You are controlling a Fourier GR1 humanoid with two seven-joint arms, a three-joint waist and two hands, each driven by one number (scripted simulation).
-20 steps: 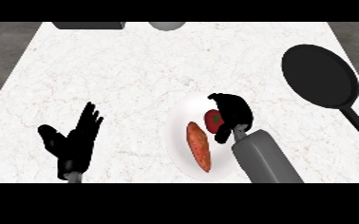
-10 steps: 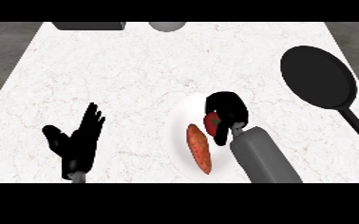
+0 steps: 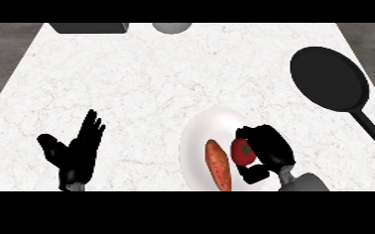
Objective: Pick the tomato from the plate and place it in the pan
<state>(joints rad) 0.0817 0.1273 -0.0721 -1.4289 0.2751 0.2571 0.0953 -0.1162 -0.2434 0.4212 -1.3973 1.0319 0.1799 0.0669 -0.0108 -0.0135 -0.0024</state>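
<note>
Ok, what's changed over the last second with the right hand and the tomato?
The right hand has drawn back toward the lower edge and curled round the tomato, which still sits over the plate, not lifted clear. The orange vegetable shifted a little toward the lower right; the pan and the open left hand stayed where they were.

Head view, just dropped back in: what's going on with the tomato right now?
The right hand has its fingers curled round the tomato, which is over the white plate, beside an orange vegetable. Whether the tomato has lifted off the plate cannot be told. The black pan sits up to the right with nothing in it, so the placing is not yet done. The left hand rests open at the lower left.
</note>
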